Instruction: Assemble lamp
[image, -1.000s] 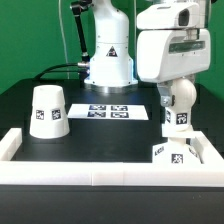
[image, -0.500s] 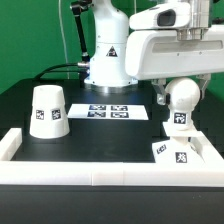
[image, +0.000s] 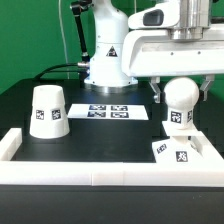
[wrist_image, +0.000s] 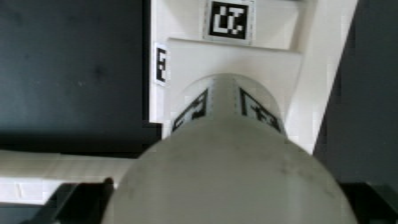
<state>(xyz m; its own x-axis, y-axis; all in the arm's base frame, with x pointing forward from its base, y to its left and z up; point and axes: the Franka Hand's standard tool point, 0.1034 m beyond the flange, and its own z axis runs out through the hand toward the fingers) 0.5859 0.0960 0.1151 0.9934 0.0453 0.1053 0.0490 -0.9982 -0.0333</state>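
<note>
One bulb (image: 179, 106) in gripper (image: 180, 93), long axis vert., neck down.

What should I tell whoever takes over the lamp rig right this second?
Gripper: shut on the bulb, holding it with its neck in the top of the base.
Base: flat on the table, at the exterior view's right.
Shade: standing on the table at the exterior view's left, nothing on it.
Done: bulb picked up.
Left: finish screwing the bulb into the base, then fit the shade.
</note>
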